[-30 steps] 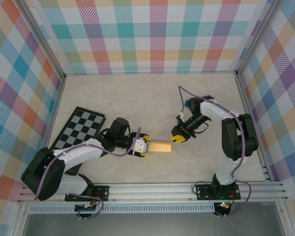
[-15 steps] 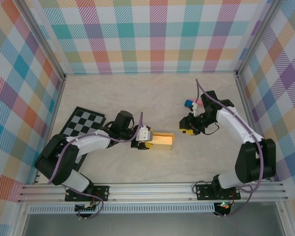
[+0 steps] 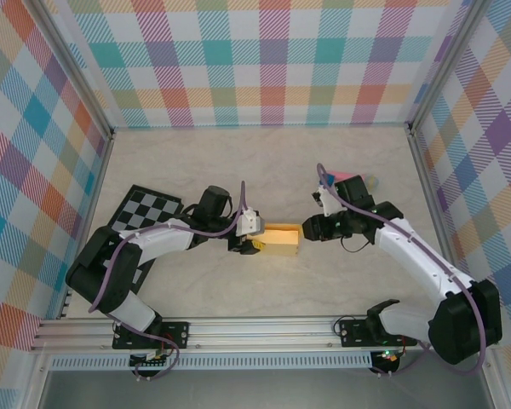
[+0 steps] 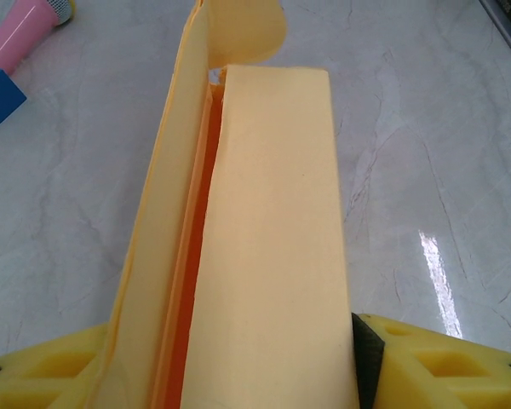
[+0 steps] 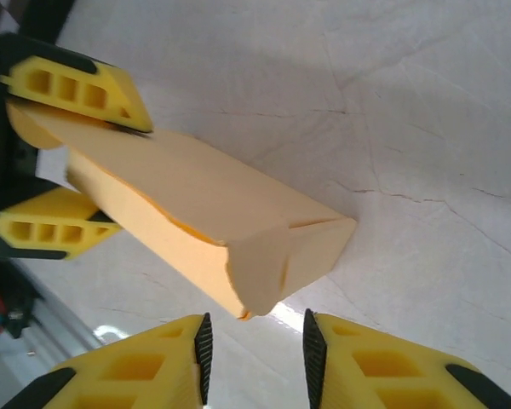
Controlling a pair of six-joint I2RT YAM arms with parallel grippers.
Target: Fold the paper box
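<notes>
Big marble counter (image 3: pixel 238 162) w/ plaid walls (image 3: pixel 272 60) round it, and both arms are reaching in twd the ctr. The left arm (image 3: pixel 153 245) is low and stretched rightward, and the right arm (image 3: pixel 417 256) comes in from the right side. The checkered board (image 3: pixel 145 213) lies flat at far left, w/ the left arm crossing over its near corner. Mid-counter, btwn the two wrists, there's the paper box (image 3: pixel 281 239): yellow-orange card, long axis running left-right. The left end effector (image 3: pixel 255 242) is clamped on the box's left end, and the right wrist cam shows a yellow finger on each side of the card. From the left wrist cam the box runs straight away from the fingers. One long flap stands up along its left side w/ a rounded tab at the far end, and there's a darker orange gap beside the top panel. The right end effector (image 3: pixel 307 229) sits just off the box's right end, jaws apart, nothing btwn them. In its own cam the folded-shut end of the box is just beyond the gap; can't tell if they touch. The pink stick (image 3: pixel 347 176) and a blue block lie behind the right wrist, apart from the box.
</notes>
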